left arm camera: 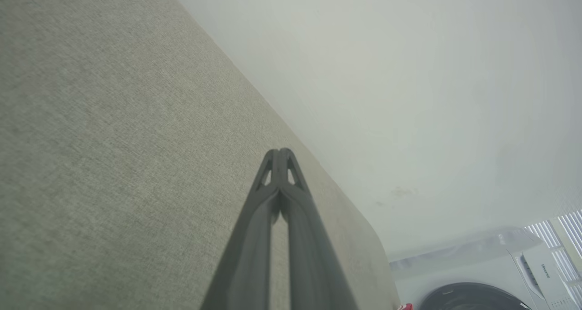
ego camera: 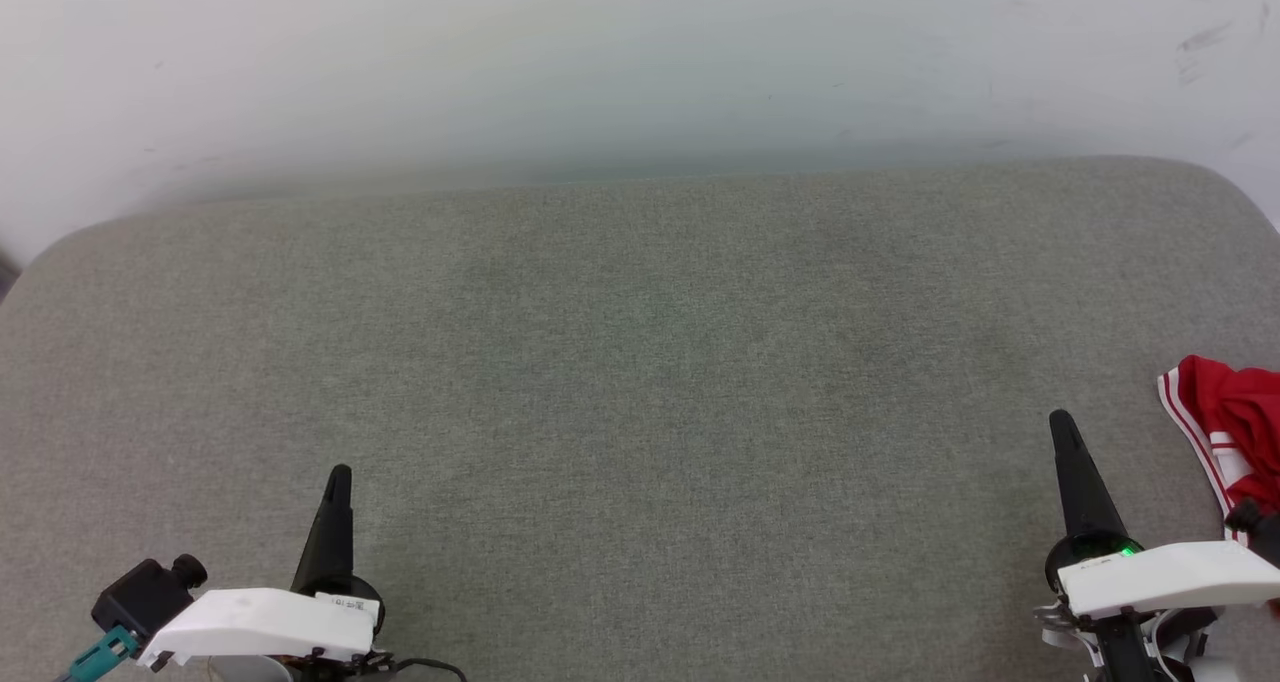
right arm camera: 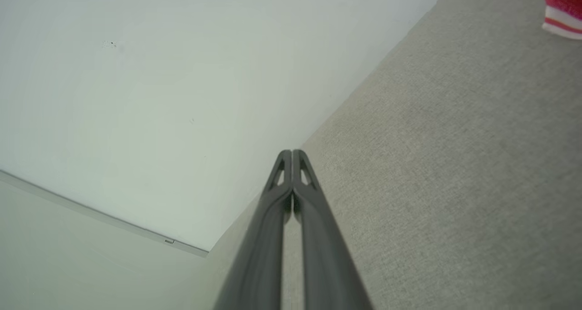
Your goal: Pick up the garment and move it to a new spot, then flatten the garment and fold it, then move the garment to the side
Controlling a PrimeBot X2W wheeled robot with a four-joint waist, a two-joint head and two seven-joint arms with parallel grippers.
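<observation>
The garment (ego camera: 1232,427) lies bunched on the grey surface (ego camera: 640,362) at the right edge of the head view, cut off by the frame. Its red cloth and a red-and-white striped hem are showing. It sits near the right gripper (ego camera: 1062,424), on that gripper's right and apart from the fingers. In the right wrist view a corner of it (right arm camera: 564,7) shows at the top right, well away from the fingertips. The right gripper (right arm camera: 291,153) has its fingers pressed together with nothing between them. The left gripper (ego camera: 339,478) hangs over bare fabric at the lower left, and its fingers (left arm camera: 280,152) are likewise closed on nothing. A pale wall (ego camera: 640,52) rises behind the surface. A washer (left arm camera: 473,296) shows in the left wrist view.
</observation>
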